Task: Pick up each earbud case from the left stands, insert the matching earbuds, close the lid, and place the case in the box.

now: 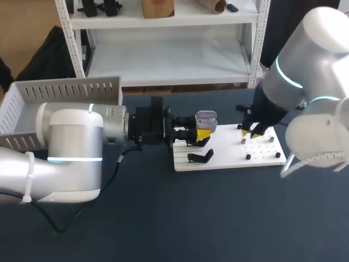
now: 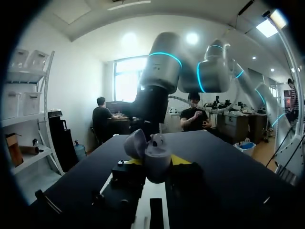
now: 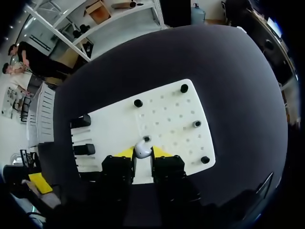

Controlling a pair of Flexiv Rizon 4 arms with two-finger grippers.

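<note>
Silver-grey left arm (image 1: 71,136) and right arm (image 1: 305,54), cyan-lit joint rings, black cable (image 1: 116,169), yellow-tipped left tool (image 1: 203,135) and right tool (image 1: 250,132)

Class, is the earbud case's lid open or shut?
Open: the lid tilts back from the earbud case, which the left gripper holds.

The box (image 1: 65,90) runs off the edge (left arm (image 1: 71,142) hides its floor).
</note>
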